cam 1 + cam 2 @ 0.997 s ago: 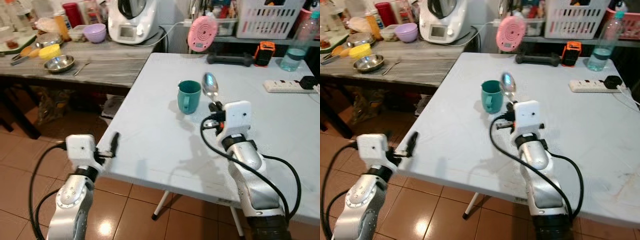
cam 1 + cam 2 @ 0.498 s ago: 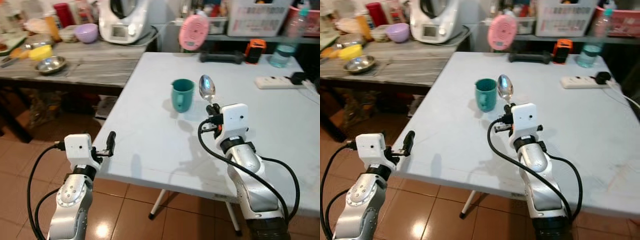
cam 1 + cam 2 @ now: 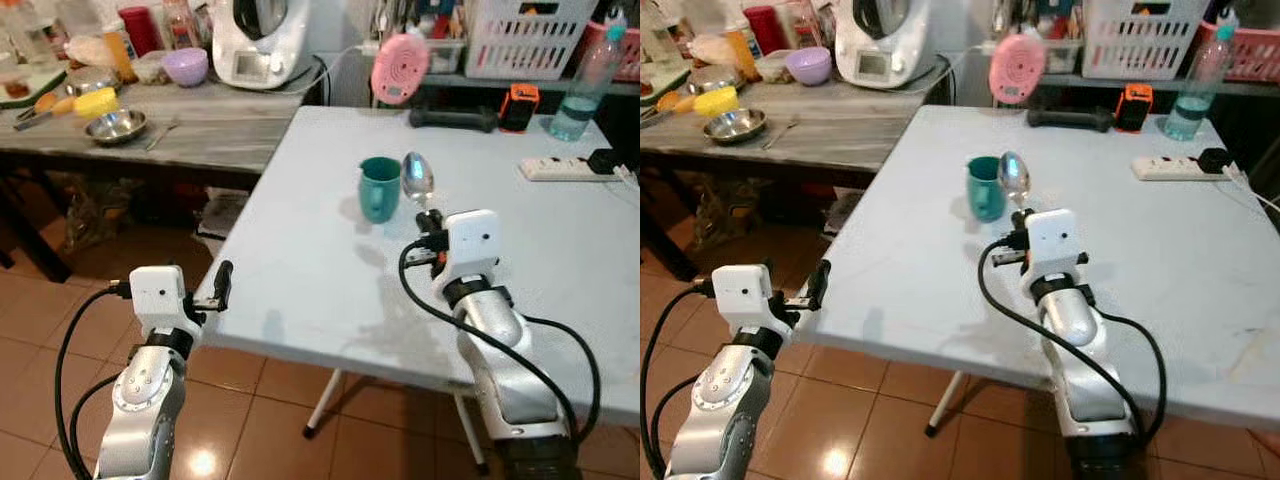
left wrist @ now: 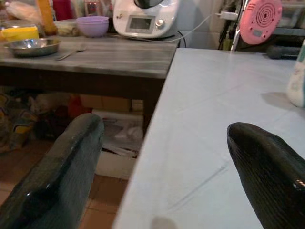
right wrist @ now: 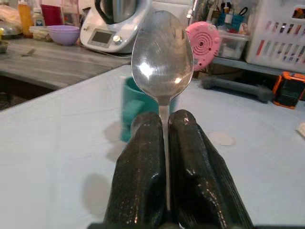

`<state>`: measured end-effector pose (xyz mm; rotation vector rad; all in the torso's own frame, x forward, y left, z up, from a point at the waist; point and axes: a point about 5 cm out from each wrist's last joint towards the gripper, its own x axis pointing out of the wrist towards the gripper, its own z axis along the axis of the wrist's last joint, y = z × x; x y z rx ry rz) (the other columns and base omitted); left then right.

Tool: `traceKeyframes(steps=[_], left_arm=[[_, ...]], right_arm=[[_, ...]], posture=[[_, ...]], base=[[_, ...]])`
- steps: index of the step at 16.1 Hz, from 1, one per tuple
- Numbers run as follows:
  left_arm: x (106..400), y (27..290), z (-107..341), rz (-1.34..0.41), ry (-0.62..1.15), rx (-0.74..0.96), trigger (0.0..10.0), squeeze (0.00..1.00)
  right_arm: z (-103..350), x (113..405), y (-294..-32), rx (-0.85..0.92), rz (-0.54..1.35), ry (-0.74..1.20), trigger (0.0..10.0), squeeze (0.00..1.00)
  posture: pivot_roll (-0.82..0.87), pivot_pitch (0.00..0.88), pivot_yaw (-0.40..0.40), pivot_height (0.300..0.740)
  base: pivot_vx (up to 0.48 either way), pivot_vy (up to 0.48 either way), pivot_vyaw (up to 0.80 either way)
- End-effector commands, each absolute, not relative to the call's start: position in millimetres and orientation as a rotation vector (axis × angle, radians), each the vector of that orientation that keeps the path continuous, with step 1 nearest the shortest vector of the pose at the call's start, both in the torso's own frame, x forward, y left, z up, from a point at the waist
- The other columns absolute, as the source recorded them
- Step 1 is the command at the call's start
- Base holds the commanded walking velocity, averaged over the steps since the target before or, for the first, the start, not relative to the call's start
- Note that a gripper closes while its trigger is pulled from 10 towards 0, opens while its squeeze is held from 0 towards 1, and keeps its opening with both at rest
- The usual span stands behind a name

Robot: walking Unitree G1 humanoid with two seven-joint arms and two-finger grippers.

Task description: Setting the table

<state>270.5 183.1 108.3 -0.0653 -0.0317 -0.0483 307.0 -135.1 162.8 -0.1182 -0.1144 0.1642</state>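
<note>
A silver spoon (image 3: pixel 417 179) stands bowl-up above the white table (image 3: pixel 300 270), held by its handle in my shut right gripper (image 3: pixel 430 213). In the right wrist view the two black fingers (image 5: pixel 143 181) pinch the handle below the spoon's bowl (image 5: pixel 162 55). A teal mug (image 3: pixel 379 189) sits on the table just left of the spoon and a little beyond it. My left gripper (image 3: pixel 222 283) hovers at the table's near left edge, open, with nothing between its fingers (image 4: pixel 62 171).
A grey wooden table (image 3: pixel 200 120) to the left carries a steel bowl (image 3: pixel 116 126), a purple bowl (image 3: pixel 186 66) and a white appliance (image 3: pixel 262 40). A power strip (image 3: pixel 560 170), water bottle (image 3: pixel 588 85) and pink device (image 3: pixel 400 68) stand at the white table's far side.
The camera has shifted slightly, so the whole scene sits a little differently. The right gripper keeps its hold on the spoon next to the mug; the left gripper stays by the table edge.
</note>
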Motion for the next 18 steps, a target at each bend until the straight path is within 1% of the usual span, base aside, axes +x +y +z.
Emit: traceKeyframes(steps=[1, 6, 8, 15, 18], left_arm=[[269.7, 187.2, 106.5, -0.044, -0.023, -0.044, 10.0, 0.00], [266.1, 178.0, 102.1, -0.070, -0.012, -0.046, 10.0, 0.00], [265.9, 177.0, 101.6, -0.072, -0.011, -0.049, 10.0, 0.00], [265.5, 170.4, 102.4, -0.080, -0.018, -0.050, 10.0, 0.00], [264.1, 167.3, 101.6, -0.077, -0.018, -0.052, 10.0, 0.00]], right_arm=[[163.8, 307.7, -131.0, -0.124, 0.173, -0.122, 10.0, 0.00], [163.2, 308.4, -132.5, -0.130, 0.169, -0.122, 10.0, 0.00], [163.0, 308.0, -132.3, -0.129, 0.168, -0.123, 10.0, 0.00], [161.8, 307.4, -131.4, -0.128, 0.173, -0.129, 10.0, 0.00], [160.5, 307.0, -128.6, -0.160, 0.193, -0.132, 10.0, 0.00]], posture=[[-0.25, 0.009, 0.062, 0.740], [-0.25, 0.009, 0.063, 0.740], [-0.25, 0.011, 0.064, 0.740], [-0.24, 0.015, 0.067, 0.740], [-0.24, 0.013, 0.065, 0.740]], base=[[0.000, 0.465, -0.77], [0.000, 0.468, -0.77], [0.000, 0.472, -0.57], [0.000, 0.471, 0.00], [0.000, 0.469, 0.00]])
